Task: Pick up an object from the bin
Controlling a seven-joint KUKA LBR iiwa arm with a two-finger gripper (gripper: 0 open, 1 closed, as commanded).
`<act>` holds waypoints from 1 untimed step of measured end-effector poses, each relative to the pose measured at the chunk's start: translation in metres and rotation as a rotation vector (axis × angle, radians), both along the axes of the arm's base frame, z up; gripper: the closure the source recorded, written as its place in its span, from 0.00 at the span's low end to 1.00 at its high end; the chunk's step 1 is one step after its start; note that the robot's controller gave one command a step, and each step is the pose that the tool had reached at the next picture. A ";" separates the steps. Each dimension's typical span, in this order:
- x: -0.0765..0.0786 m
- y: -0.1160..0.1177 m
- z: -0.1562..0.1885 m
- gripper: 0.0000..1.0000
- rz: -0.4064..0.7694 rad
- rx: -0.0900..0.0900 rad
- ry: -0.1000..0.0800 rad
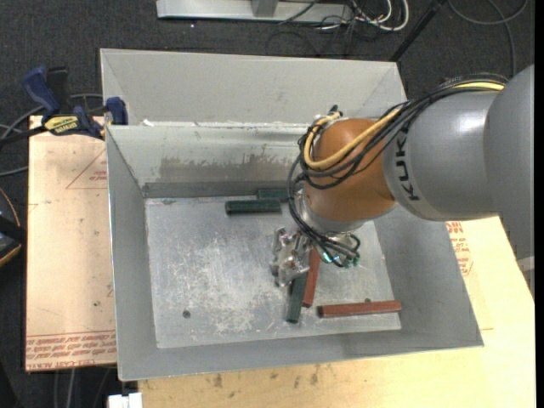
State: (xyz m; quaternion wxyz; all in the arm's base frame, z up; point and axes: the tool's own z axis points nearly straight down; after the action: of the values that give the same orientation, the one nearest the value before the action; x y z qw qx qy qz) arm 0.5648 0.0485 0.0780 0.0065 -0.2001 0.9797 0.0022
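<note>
My gripper (287,263) hangs low over the middle right of the bin floor, below the orange wrist cover. Directly beneath it lie a dark green stick (295,304) and a reddish-brown stick (311,280) side by side, both running toward the bin's front. The metal fingers stand right at the upper ends of these two sticks, and I cannot make out whether anything is between them. Another reddish-brown stick (359,309) lies flat just to the right, near the front wall.
A dark green stick (257,202) lies along the back of the bin floor, near the rear wall. The left half of the floor is bare scuffed metal. The arm and its cables cover the right rear of the bin.
</note>
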 end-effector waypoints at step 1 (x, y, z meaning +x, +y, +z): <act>0.000 0.000 0.000 0.00 0.000 0.000 0.000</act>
State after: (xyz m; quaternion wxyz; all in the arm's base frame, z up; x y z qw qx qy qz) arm 0.5648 0.0485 0.0780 0.0066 -0.2001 0.9798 0.0022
